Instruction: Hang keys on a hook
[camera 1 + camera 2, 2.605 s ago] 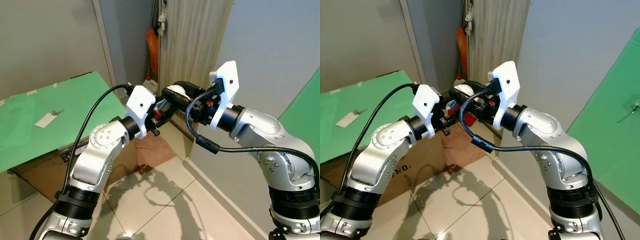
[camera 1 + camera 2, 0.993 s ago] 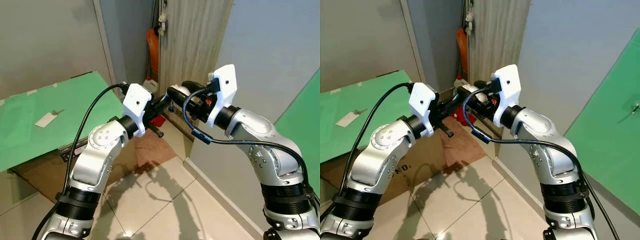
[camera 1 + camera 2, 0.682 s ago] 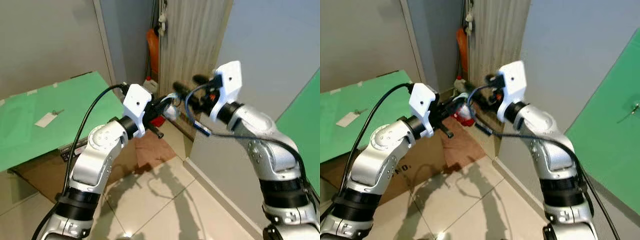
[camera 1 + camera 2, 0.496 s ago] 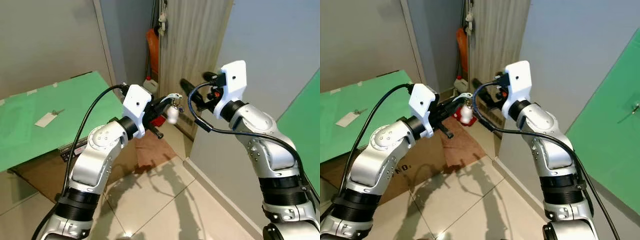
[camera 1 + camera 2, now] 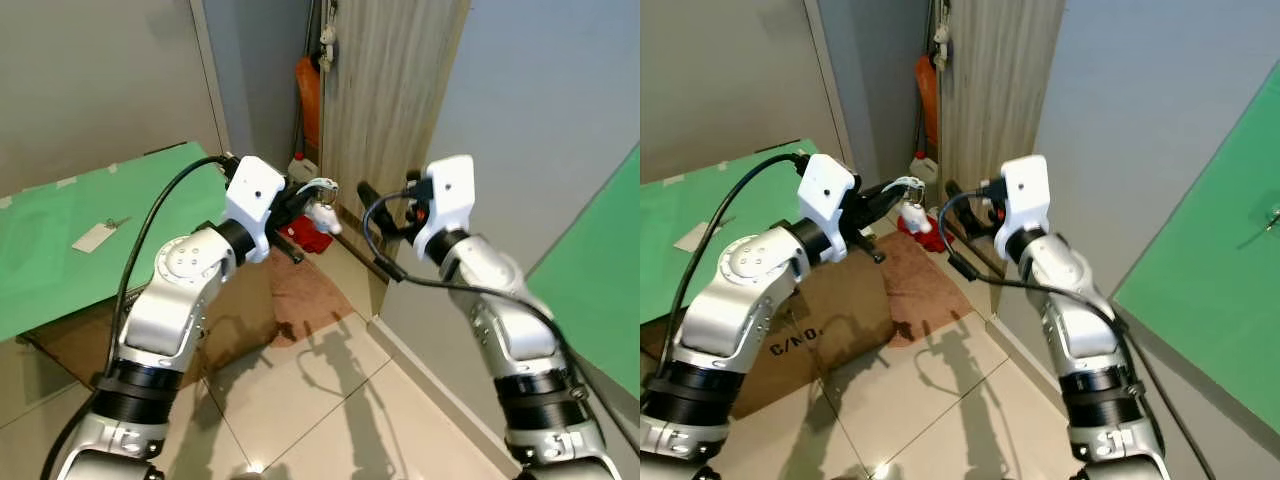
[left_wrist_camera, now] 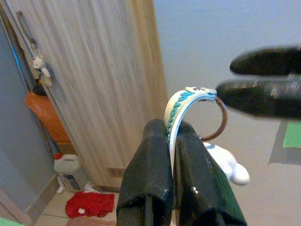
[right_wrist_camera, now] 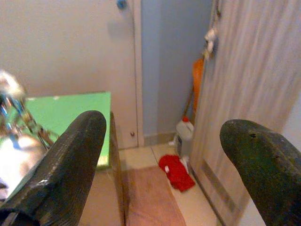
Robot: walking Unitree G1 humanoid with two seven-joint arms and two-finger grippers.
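Note:
My left gripper (image 5: 306,191) is shut on the white and teal strap (image 6: 175,108) of the keychain. A metal ring (image 6: 215,121) and a small white plush (image 5: 323,215) hang from that strap. The right gripper (image 5: 386,195) stands open just right of the keychain and apart from it, its fingers (image 7: 75,155) spread wide. A tall wooden panel (image 5: 385,90) rises behind both grippers. A small white toy (image 5: 325,36) hangs high up on the panel's left edge.
At the panel's foot are an orange object (image 5: 306,86), a white jug (image 5: 298,166), a red cloth (image 5: 304,236) and a brown mat (image 5: 303,297). A green board (image 5: 110,230) over a cardboard box lies to the left. A grey wall (image 5: 530,110) stands to the right.
The right gripper has let go of the keychain, opened and drawn back to the right. The left gripper, still holding the strap, has moved up and to the left.

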